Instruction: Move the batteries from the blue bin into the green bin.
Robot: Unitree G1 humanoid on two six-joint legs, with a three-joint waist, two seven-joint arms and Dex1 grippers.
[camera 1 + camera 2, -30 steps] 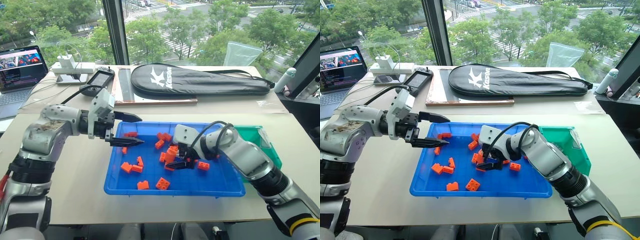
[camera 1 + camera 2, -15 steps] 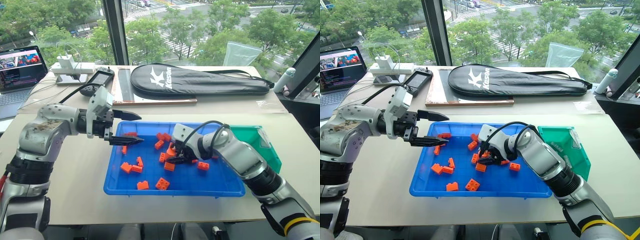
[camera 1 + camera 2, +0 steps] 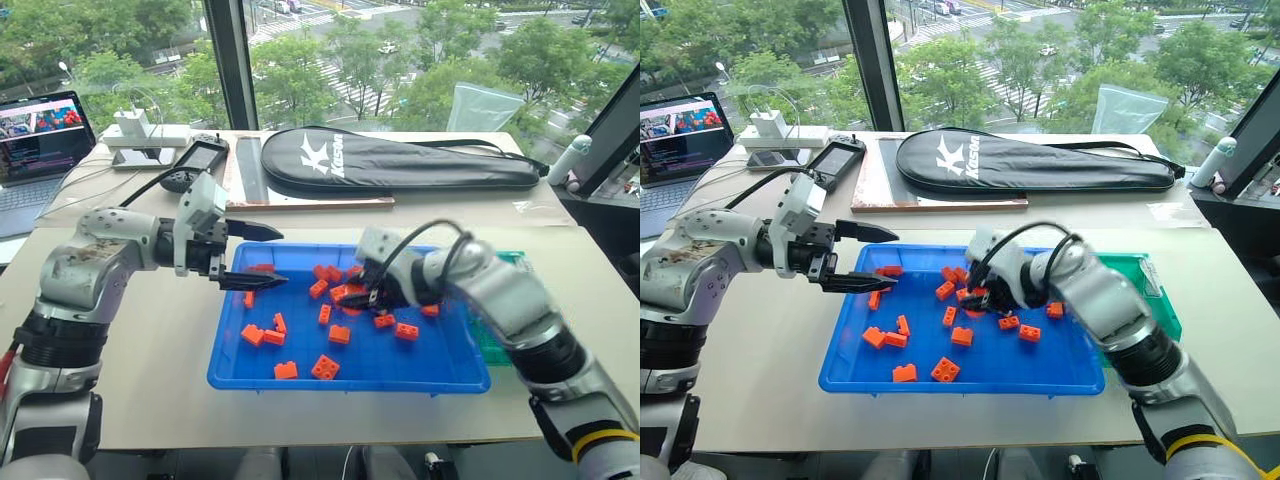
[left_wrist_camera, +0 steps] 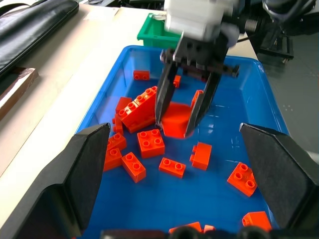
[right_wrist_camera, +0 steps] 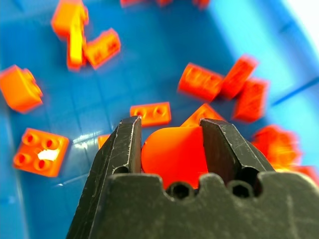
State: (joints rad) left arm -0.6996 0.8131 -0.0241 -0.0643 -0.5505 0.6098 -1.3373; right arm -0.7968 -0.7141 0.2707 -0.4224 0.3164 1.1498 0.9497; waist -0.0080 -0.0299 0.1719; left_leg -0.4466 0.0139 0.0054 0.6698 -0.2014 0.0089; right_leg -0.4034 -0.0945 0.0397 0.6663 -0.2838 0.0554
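Observation:
The blue bin (image 3: pixel 430 352) lies on the table in front of me with several orange bricks (image 3: pixel 324 367) scattered in it. No batteries can be seen among them. My right gripper (image 3: pixel 362 297) hangs just above the bin's middle, shut on a rounded orange piece (image 5: pixel 172 152), also seen from the left wrist (image 4: pixel 174 119). The green bin (image 3: pixel 1150 290) stands against the blue bin's right end, partly hidden behind my right arm. My left gripper (image 3: pixel 268 258) hovers open and empty over the blue bin's far left corner, pointing to the right.
A black racket bag (image 3: pixel 400 160), a wooden board (image 3: pixel 300 200) and a handheld device (image 3: pixel 198 160) lie on the table behind the bins. A laptop (image 3: pixel 40 140) sits at the far left. A white bottle (image 3: pixel 570 158) stands at the far right.
My right gripper has shut on the orange piece among the bricks and lifted it up and a little to the right. The left gripper has stayed where it was.

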